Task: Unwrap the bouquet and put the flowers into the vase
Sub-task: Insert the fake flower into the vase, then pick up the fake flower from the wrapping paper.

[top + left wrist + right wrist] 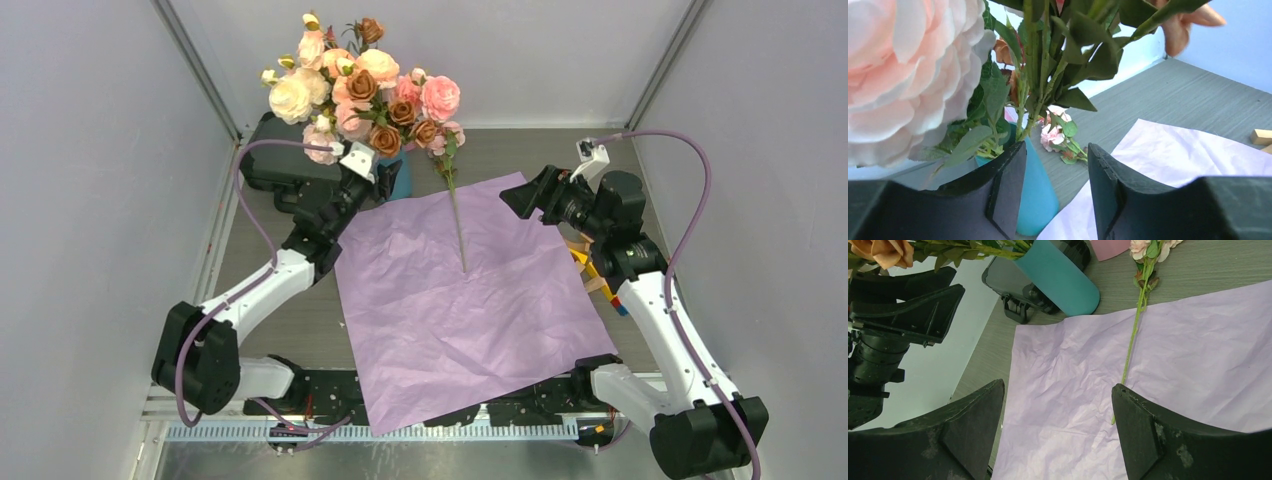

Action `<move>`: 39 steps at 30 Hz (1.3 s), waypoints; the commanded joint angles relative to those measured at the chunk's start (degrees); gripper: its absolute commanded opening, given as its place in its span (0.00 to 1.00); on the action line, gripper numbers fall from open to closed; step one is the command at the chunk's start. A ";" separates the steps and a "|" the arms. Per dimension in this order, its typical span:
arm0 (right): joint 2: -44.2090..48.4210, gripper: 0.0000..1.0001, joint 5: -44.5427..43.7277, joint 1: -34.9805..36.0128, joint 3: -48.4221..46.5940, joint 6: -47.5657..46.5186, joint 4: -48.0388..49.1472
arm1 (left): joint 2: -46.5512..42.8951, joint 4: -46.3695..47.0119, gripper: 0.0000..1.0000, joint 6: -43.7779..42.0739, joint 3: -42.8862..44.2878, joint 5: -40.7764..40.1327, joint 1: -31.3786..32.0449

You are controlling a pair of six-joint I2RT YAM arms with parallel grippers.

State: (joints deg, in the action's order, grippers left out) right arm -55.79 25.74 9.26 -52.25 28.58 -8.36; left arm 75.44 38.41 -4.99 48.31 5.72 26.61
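Small pink, cream and brown flowers (360, 90) stand bunched in the teal vase (401, 181) at the back of the table. One more flower (455, 200) lies with its stem on the flat, unfolded lilac paper (470, 310). My left gripper (1055, 155) is open right beside the vase (1040, 200), under the leaves and stems (1033, 75), with nothing between its fingers. My right gripper (1058, 390) hovers open over the paper (1198, 350), near the lower end of the loose stem (1134, 335). In the top view it is at the sheet's back right corner (520, 195).
A black device (275, 160) stands left of and behind the vase. Small wooden and coloured blocks (590, 270) lie by the paper's right edge, under my right arm. A pink object (1108, 247) sits behind the vase. Grey walls close the sides and back.
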 commanded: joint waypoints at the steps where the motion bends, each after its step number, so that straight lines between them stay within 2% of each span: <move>1: 1.90 0.84 1.18 -0.20 -0.07 -0.88 1.16 | -4.08 -2.50 0.52 2.69 -0.96 2.39 -0.16; 14: 2.82 0.84 1.11 -0.20 -0.09 -1.98 -1.22 | -13.15 -13.31 0.63 8.48 -2.09 8.85 -0.16; 19: 3.16 0.83 -0.46 -0.20 -0.68 -4.69 -5.44 | -18.08 -18.96 0.72 11.74 -3.36 9.69 -0.20; 23: 2.90 0.81 -3.41 -0.20 -1.48 -6.16 -10.16 | -19.49 -30.87 0.78 13.14 -1.02 12.28 -0.16; 26: 2.30 0.79 -5.77 -0.13 -1.84 -7.35 -14.35 | -18.45 -42.40 0.78 13.70 2.81 11.08 -0.16; 31: 1.09 0.76 -9.02 0.47 -0.47 -6.90 -17.66 | -17.24 -58.15 0.84 17.20 9.05 10.98 -0.22; 35: -1.49 0.75 -12.73 4.12 1.24 -5.05 -16.91 | -17.76 -67.06 0.95 15.21 10.52 9.74 -1.08; 39: -7.98 0.73 -19.17 10.27 -0.03 -4.15 -16.53 | -15.06 -74.49 0.95 13.80 11.80 15.40 -7.10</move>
State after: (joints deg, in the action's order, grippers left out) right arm -59.02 13.82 15.09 -51.46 23.24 -25.41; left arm 58.67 -24.43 10.04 57.56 16.19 24.75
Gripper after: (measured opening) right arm 0.738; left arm 0.955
